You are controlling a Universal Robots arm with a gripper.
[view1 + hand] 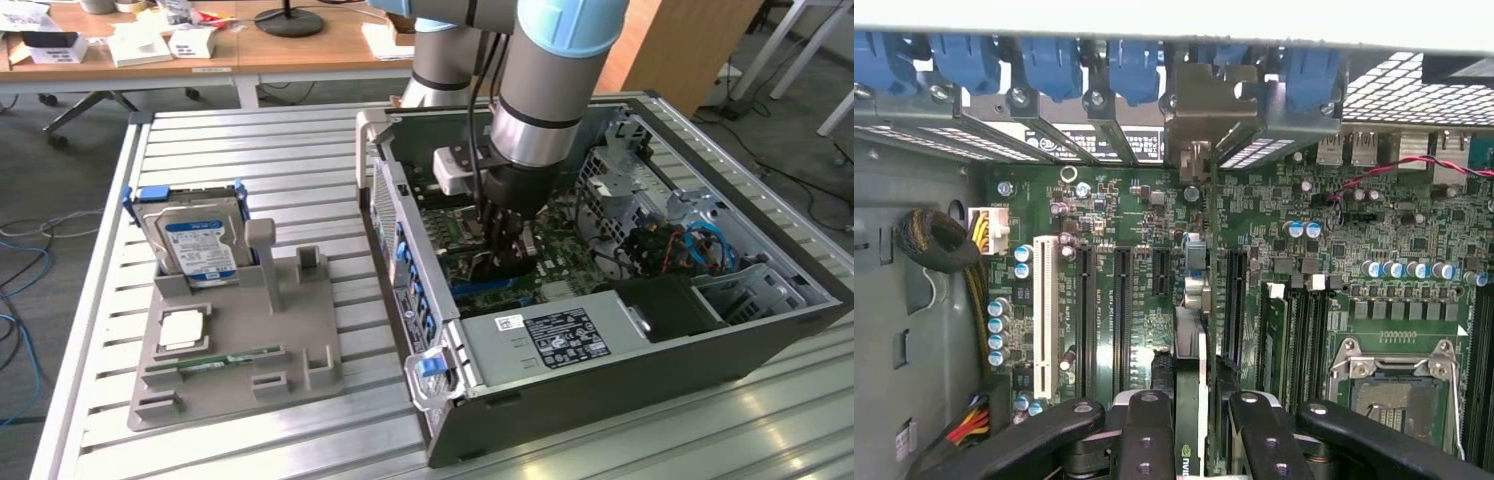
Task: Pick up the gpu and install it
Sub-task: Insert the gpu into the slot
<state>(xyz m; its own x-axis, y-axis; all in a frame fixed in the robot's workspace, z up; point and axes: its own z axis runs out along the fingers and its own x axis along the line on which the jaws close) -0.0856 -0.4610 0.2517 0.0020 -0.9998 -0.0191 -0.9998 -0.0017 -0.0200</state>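
1. Gripper (1189, 425): black fingers (1144, 440) closed on the upper edge of the gpu (1192, 330), one on each side of the card.
2. The gpu: a thin board seen edge-on, running from between the fingers to its silvery end bracket (1199, 110) at the case's rear wall, among the blue slot clips (1132, 70).
3. Motherboard (1334, 230): green, below the fingers; black expansion slots (1122, 310) and one white slot (1041, 320) lie parallel to the held card, just beside it.
4. In the exterior view the arm (541, 100) reaches straight down into the open computer case (747, 330), the gripper (505, 255) low over the board.
5. Well apart from the fingers, on the exterior view's left, a grey fixture (234, 350) holds a hard drive (198, 245) upright and a green RAM stick (214, 362) lying flat.
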